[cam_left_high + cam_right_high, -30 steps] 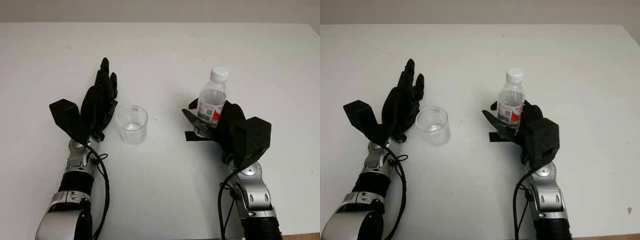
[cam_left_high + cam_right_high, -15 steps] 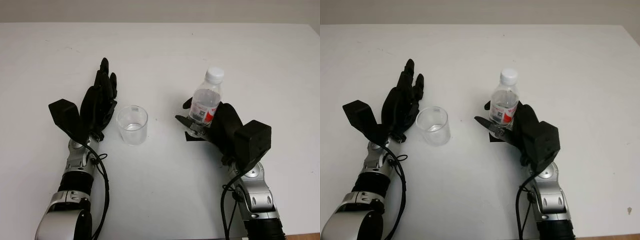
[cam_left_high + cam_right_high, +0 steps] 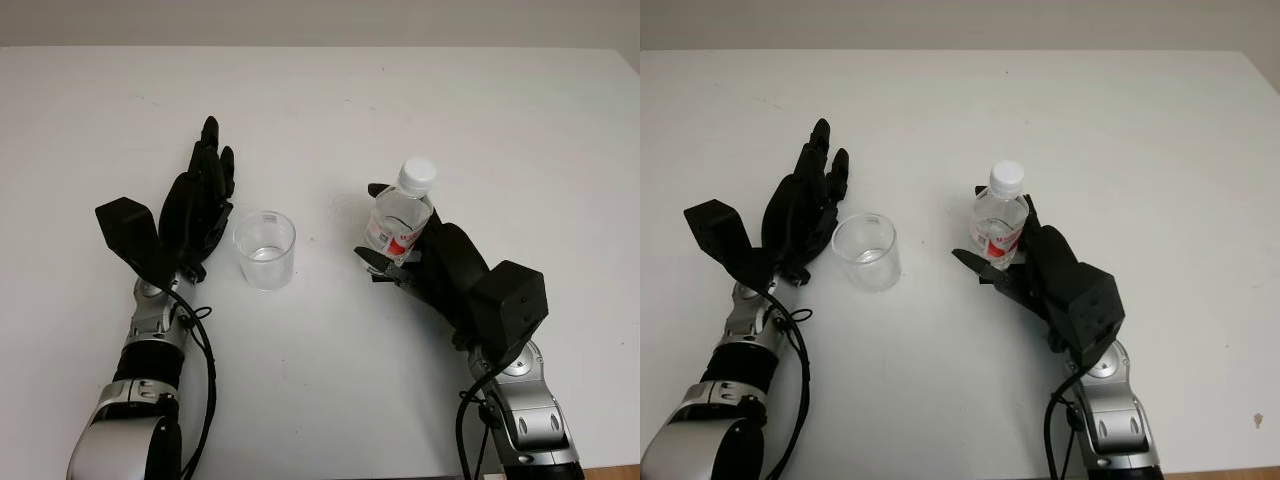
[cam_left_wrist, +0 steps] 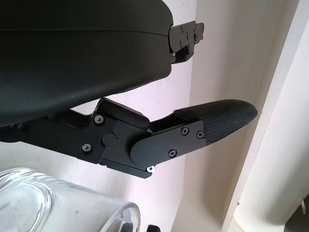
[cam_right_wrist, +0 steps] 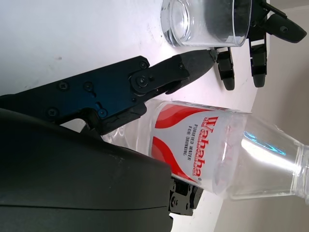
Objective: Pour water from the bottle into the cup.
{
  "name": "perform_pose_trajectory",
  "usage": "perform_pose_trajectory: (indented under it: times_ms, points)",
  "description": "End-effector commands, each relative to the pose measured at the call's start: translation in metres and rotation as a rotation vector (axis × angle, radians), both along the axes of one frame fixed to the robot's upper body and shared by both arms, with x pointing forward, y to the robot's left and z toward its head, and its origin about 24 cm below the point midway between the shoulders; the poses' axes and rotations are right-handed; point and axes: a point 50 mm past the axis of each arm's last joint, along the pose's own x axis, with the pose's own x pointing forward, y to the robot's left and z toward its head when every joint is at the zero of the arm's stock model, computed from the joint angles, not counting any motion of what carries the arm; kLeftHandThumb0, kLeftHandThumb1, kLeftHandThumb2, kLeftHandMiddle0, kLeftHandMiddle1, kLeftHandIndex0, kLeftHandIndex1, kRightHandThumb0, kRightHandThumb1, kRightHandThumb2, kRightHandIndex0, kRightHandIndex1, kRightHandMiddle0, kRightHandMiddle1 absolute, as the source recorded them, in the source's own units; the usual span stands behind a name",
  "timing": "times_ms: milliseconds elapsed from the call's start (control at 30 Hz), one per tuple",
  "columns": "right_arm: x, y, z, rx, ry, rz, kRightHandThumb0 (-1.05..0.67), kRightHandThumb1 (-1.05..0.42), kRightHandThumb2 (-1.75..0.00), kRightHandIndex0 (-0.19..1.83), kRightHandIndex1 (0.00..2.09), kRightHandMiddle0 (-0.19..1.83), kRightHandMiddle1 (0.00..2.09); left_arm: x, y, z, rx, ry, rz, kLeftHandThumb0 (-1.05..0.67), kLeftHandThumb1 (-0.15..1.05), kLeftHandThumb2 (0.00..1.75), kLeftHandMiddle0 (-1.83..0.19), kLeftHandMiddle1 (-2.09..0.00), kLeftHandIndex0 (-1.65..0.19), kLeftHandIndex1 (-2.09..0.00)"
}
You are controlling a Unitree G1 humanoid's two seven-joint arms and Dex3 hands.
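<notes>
On the white table, the right hand is around a clear plastic water bottle with a white cap and a red-and-white label; its fingers are opening around the bottle's lower body, and the bottle leans slightly, cap toward the table's far edge. The bottle sits near the middle of the table, a little toward the right edge. A clear, round drinking cup stands upright on the table to the bottle's left, apart from it, nearer the front edge than the far one. The left hand is open just beside the cup on its left side, holding nothing, fingers pointing toward the far edge.
</notes>
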Motion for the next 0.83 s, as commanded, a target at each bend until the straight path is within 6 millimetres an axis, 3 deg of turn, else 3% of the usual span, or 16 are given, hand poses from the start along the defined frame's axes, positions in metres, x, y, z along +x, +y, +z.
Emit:
perform_pose_trajectory:
  times_ms: [0, 100, 267, 433, 800]
  points:
    - [-0.006, -0.009, 0.003, -0.044, -0.029, -0.008, -0.84, -0.94, -0.05, -0.19, 0.06, -0.19, 0.23, -0.001, 0.002, -0.002, 0.0, 0.01, 0.01, -0.82, 1.05, 0.73, 0.19, 0.0, 0.19, 0.0]
    - [-0.009, -0.019, 0.003, -0.141, -0.081, -0.07, -1.0, -0.93, -0.05, -0.19, 0.01, -0.19, 0.02, -0.001, 0.002, -0.002, -0.001, 0.007, 0.008, -0.82, 1.05, 0.73, 0.19, 0.0, 0.19, 0.0]
    - [-0.011, -0.036, 0.0, -0.204, -0.146, -0.223, -1.05, -0.95, -0.06, -0.19, 0.0, -0.19, 0.0, 0.0, 0.001, -0.002, -0.005, 0.005, -0.006, -0.82, 1.05, 0.73, 0.19, 0.0, 0.19, 0.0]
    - [-0.011, -0.047, -0.004, -0.154, -0.159, -0.295, -1.05, -0.95, -0.06, -0.19, 0.0, -0.19, 0.0, 0.001, 0.001, -0.002, -0.012, 0.008, -0.009, -0.82, 1.05, 0.72, 0.19, 0.0, 0.19, 0.0]
    - [-0.006, -0.035, -0.015, -0.125, -0.165, -0.209, -1.05, -0.94, -0.05, -0.19, 0.0, -0.19, 0.0, 0.0, 0.0, -0.003, 0.001, 0.002, -0.008, -0.82, 1.05, 0.73, 0.19, 0.0, 0.19, 0.0]
